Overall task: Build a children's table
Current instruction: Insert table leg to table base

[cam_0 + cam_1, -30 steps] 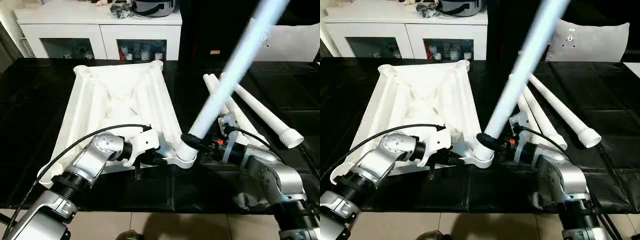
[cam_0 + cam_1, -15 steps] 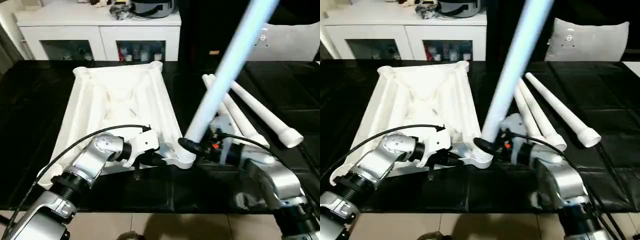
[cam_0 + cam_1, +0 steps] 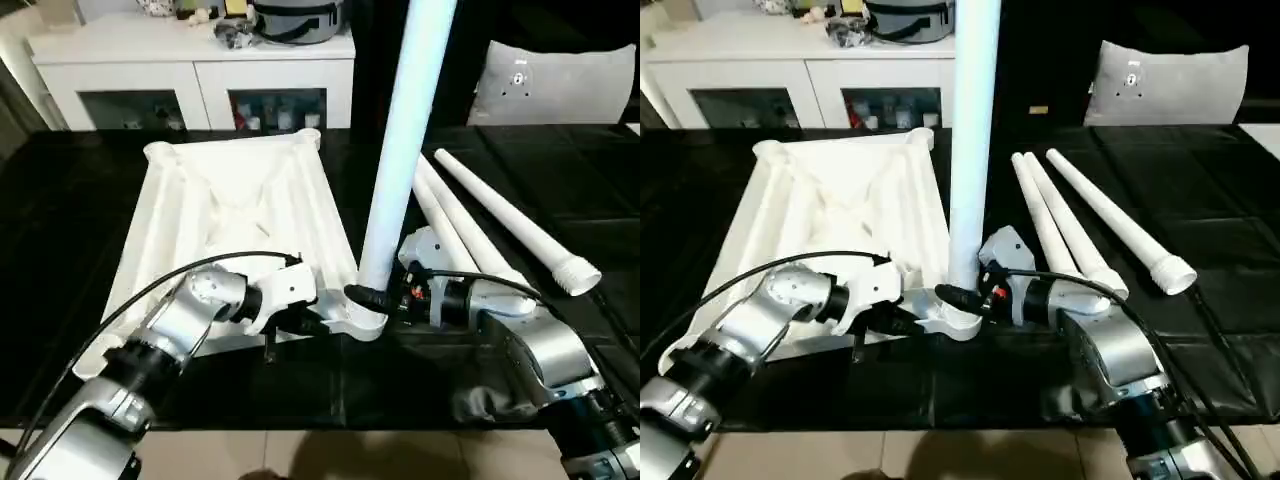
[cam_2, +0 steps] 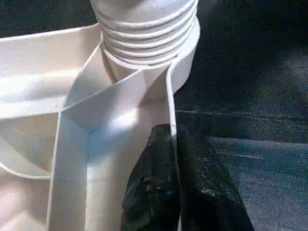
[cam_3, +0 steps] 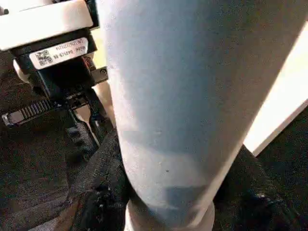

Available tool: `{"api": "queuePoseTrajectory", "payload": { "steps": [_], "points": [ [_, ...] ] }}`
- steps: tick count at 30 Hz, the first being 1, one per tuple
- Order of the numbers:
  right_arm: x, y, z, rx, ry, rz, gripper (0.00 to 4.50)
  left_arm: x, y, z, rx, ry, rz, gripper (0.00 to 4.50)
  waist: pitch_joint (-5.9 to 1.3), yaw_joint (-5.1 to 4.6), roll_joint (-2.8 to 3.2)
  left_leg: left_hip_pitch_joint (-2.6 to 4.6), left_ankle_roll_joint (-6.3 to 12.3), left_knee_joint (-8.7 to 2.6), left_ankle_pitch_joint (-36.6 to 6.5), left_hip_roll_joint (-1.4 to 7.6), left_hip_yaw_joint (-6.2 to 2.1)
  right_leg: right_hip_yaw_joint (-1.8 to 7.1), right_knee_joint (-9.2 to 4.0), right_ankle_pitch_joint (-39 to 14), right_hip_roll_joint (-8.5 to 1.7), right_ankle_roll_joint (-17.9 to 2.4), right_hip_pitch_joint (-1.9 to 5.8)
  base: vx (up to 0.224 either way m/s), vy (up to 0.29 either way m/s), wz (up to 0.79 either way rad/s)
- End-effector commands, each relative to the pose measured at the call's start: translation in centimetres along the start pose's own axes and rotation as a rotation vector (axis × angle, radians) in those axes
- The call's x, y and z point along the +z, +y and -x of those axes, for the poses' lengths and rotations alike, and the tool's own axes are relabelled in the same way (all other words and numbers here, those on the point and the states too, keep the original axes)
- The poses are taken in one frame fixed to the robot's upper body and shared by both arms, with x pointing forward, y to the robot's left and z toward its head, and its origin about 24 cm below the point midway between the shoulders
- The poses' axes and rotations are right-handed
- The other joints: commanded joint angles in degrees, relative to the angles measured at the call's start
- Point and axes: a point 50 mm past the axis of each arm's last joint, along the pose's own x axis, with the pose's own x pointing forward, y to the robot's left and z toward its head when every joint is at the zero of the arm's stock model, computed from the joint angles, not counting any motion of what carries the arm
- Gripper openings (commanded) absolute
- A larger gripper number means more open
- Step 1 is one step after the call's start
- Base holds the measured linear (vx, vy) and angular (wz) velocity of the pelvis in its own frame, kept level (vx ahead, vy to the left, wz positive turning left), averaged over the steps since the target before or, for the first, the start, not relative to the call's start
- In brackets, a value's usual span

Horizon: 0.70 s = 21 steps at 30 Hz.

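The children's table top [image 3: 230, 210] lies upside down on the black table, its ribbed underside facing up. My left gripper [image 3: 305, 322] is shut on the thin rim wall beside the near right corner socket [image 3: 362, 322]; its fingers [image 4: 159, 192] pinch that wall in the left wrist view. One white leg [image 3: 400, 150] stands nearly upright with its threaded end [image 4: 144, 33] in that socket. My right gripper [image 3: 375, 298] is shut on the leg just above the socket, with its fingers [image 5: 96, 192] on either side of the tube [image 5: 178, 96]. Three more legs [image 3: 500, 220] lie side by side to the right.
A white cabinet [image 3: 200, 60] with glass doors stands behind the table, and a grey cushion [image 3: 555, 85] sits at the back right. A black cable [image 3: 180, 280] loops over my left forearm. The table's front edge [image 3: 330, 425] runs close below both grippers.
The held leg has swung from a strong lean towards the right to nearly upright over the corner socket, and my right gripper moved left with it. My left gripper kept its hold.
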Motion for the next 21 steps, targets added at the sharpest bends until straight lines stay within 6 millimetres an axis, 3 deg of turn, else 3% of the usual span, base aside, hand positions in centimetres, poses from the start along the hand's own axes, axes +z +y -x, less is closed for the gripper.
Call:
{"api": "queuePoseTrajectory", "payload": {
  "steps": [1, 3, 4, 5, 6, 7, 9, 12, 15, 17, 18, 19, 20, 21],
  "points": [
    [-5.8, 1.0, -0.1, 0.005, 0.246, -0.182, 1.89, 2.0, 0.2, -0.8, -0.067, -0.006, -0.113, 0.0, -1.15, -1.03, 0.16, 3.09, -3.98, -4.5, -35.37, 4.51, -3.49, 3.42, -7.79, -38.35, -6.35, -5.4, -1.51, 0.0, 0.0, 0.0],
    [-5.7, 1.0, -0.2, 0.007, 0.242, -0.191, 1.89, 2.3, 1.0, -0.7, -0.044, -0.008, -0.106, 0.0, -1.02, -1.19, 0.6, 3.56, -3.96, -4.15, -36.49, 4.32, -3.83, 3.08, -8.31, -42.89, -6.5, -3.7, -1.84, 0.0, 0.0, 0.0],
    [-5.7, 1.1, -0.2, 0.008, 0.242, -0.191, 1.89, 2.4, 1.1, -0.7, -0.039, -0.005, -0.106, 0.0, -0.86, -1.37, 0.5, 3.6, -3.86, -4.17, -37.03, 4.25, -3.82, 2.91, -8.67, -43.93, -6.3, -3.12, -1.99, 0.0, 0.0, 0.0],
    [-5.7, 1.2, -0.2, 0.011, 0.244, -0.19, 1.89, 2.4, 1.7, -0.4, -0.02, 0.003, -0.106, 0.0, -0.84, -1.66, 1.04, 4.23, -4.48, -4.39, -40.19, 4.36, -4.2, 2.34, -8.9, -43.37, -5.95, -2.59, -2.06, 0.0, 0.0, 0.0],
    [-5.7, 1.2, -0.1, 0.012, 0.244, -0.191, 1.89, 2.4, 1.8, -0.3, -0.017, 0.003, -0.105, 0.0, -0.84, -1.66, 1.04, 4.23, -4.48, -4.39, -40.19, 4.36, -4.2, 2.34, -8.9, -43.37, -5.95, -2.59, -2.06, 0.0, 0.0, 0.0],
    [-5.7, 1.2, -0.2, 0.013, 0.244, -0.193, 1.89, 2.4, 2.1, -0.1, -0.005, 0.005, -0.101, 0.0, -1.04, -1.94, 1.15, 3.52, -5.02, -5.26, -41.65, 4.66, -4.67, 2.19, -8.33, -39.99, -6.04, -2.94, -1.06, 0.0, 0.0, 0.0],
    [-5.7, 1.2, -0.3, 0.009, 0.24, -0.199, 1.89, 2.2, 2.4, 0.3, 0.006, 0.008, -0.092, 0.0, -1.1, -2.12, 1.35, 3.28, -5.53, -5.84, -42.75, 4.86, -4.77, 2.44, -7.92, -37.12, -6.1, -3.85, -0.95, 0.0, 0.0, 0.0],
    [-5.7, 1.1, -0.6, -0.011, 0.236, -0.199, 1.89, 1.7, 2.3, 0.7, 0.008, 0.001, -0.067, 0.0, -1.24, -2.53, 0.77, 2.5, -5.51, -6.34, -41.36, 4.84, -4.72, 2.88, -7.54, -33.72, -6.55, -5.62, -0.61, 0.0, 0.0, 0.0],
    [-5.6, 0.8, -0.9, -0.037, 0.235, -0.201, 1.89, 1.2, 2.1, 1.0, 0.014, -0.005, -0.043, 0.0, -1.23, -2.82, 0.51, 2.19, -4.54, -6.12, -39.31, 4.69, -4.67, 2.96, -7.49, -34.97, -7.12, -6.13, -0.69, 0.0, 0.0, 0.0],
    [-5.5, 0.0, -1.5, -0.117, 0.226, -0.207, 1.89, 0.2, 1.5, 1.5, 0.064, -0.015, 0.012, 0.0, -1.11, -3.44, 0.44, 2.12, -4.98, -6.04, -40.18, 4.77, -4.95, 2.91, -7.38, -36.87, -7.5, -6.4, -1.12, 0.0, 0.0, 0.0],
    [-5.5, 0.0, -1.5, -0.117, 0.226, -0.207, 1.89, 0.2, 1.5, 1.5, 0.064, -0.015, 0.012, 0.0, -1.11, -3.44, 0.44, 2.12, -4.98, -6.04, -40.18, 4.77, -4.95, 2.91, -7.38, -36.87, -7.5, -6.4, -1.12, 0.0, 0.0, 0.0],
    [-5.3, -0.7, -1.9, -0.186, 0.22, -0.211, 1.89, -0.5, 1.1, 1.9, 0.11, -0.026, 0.057, 0.0, -0.83, -3.95, 0.11, 1.98, -5.5, -6.15, -42.17, 4.68, -5.31, 2.45, -7.5, -39.55, -7.43, -5.18, -1.15, 0.0, 0.0, 0.0],
    [-5.3, -0.9, -2.0, -0.216, 0.217, -0.214, 1.89, -0.7, 0.9, 2.0, 0.135, -0.032, 0.078, 0.0, -0.77, -4.26, 0.23, 2.11, -5.59, -6.27, -43.09, 4.55, -5.25, 2.2, -7.82, -40.56, -7.14, -4.54, -1.22, 0.0, 0.0, 0.0],
    [-5.2, -1.6, -2.3, -0.284, 0.202, -0.226, 1.89, -0.9, 0.2, 2.2, 0.21, -0.047, 0.136, 0.0, -0.8, -4.59, -0.08, 1.84, -6.49, -6.45, -44.55, 4.68, -5.74, 1.97, -7.03, -40.16, -7.32, -4.49, -1.02, -0.019, 0.011, -0.18]
  ]
}}
